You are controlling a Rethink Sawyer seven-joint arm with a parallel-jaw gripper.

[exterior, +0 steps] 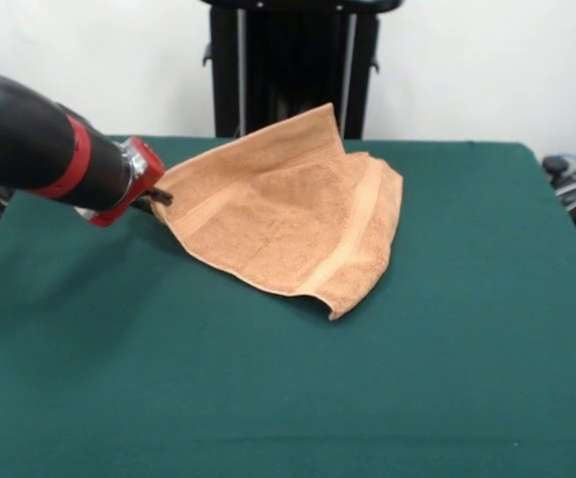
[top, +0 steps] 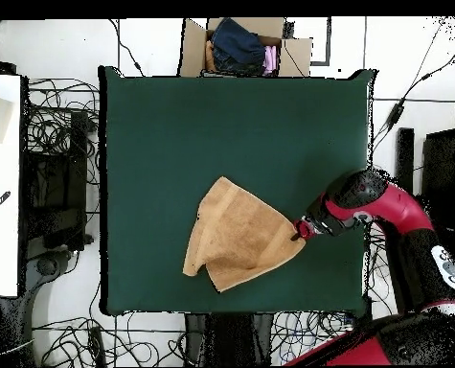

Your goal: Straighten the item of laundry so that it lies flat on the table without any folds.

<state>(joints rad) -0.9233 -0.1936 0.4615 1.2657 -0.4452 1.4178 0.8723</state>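
Note:
The orange-tan terry towel [exterior: 288,214] lies on the dark green table [exterior: 298,398], partly folded over itself, with one corner lifted off the top at the left in the front view. A woven band runs along its right side. My gripper [exterior: 160,198] is shut on that lifted left corner; the red and black arm comes in from the left. In the overhead view the towel [top: 238,235] sits a bit below the table's [top: 173,125] middle, and my gripper [top: 298,230] grips its right corner. The white label is hidden.
A cardboard box [top: 245,46] holding clothes stands beyond the table's far edge in the overhead view. Cables [top: 58,125] lie on the floor around the table. The black pedestal [exterior: 293,65] stands behind the table in the front view.

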